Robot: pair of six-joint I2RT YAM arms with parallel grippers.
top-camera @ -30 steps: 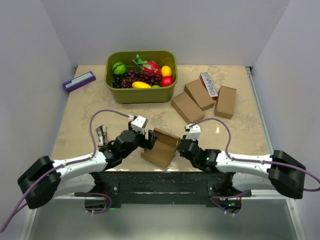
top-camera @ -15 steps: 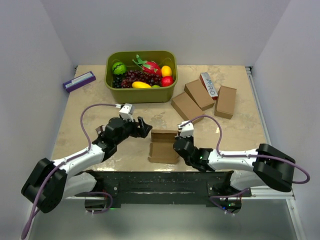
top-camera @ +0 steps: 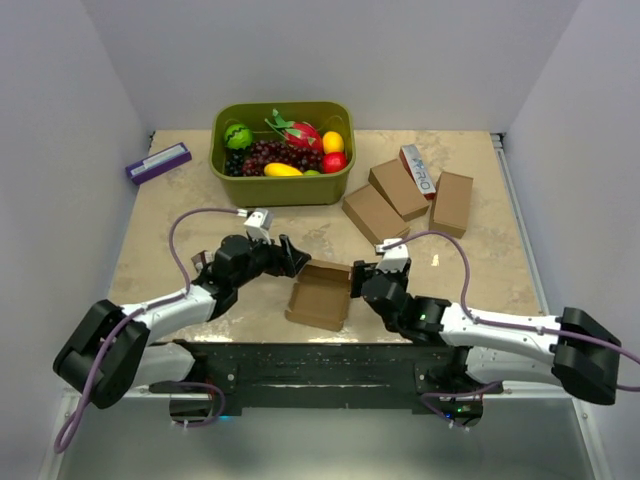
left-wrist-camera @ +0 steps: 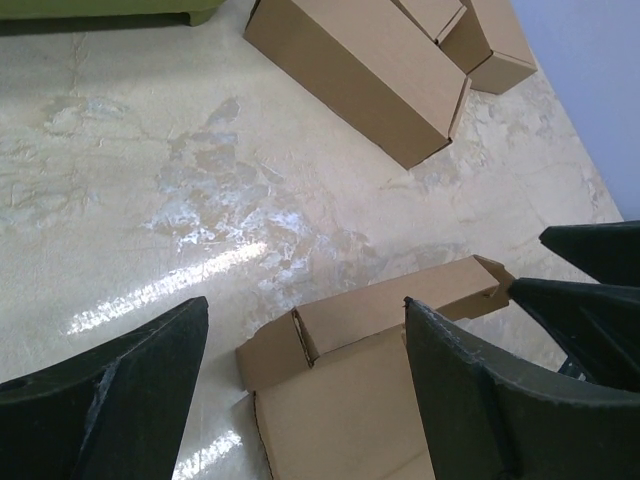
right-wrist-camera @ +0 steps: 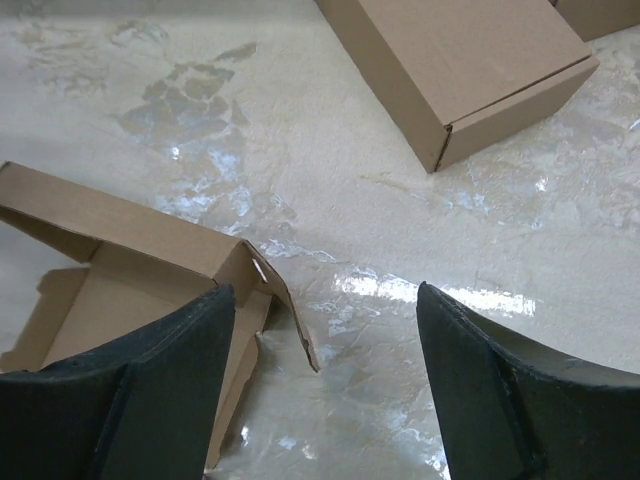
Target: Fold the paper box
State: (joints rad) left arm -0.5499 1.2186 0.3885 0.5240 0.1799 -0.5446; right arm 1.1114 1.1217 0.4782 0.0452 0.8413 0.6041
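2 empty, spread-fingered units, left gripper [top-camera: 291, 256] and right gripper [top-camera: 357, 280], are flanking the paper box [top-camera: 320, 298]; its folding is appearing half-done.

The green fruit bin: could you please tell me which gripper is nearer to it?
Left. The left gripper is a short way in front of the green fruit bin; the right gripper is farther back from it and off to its right.
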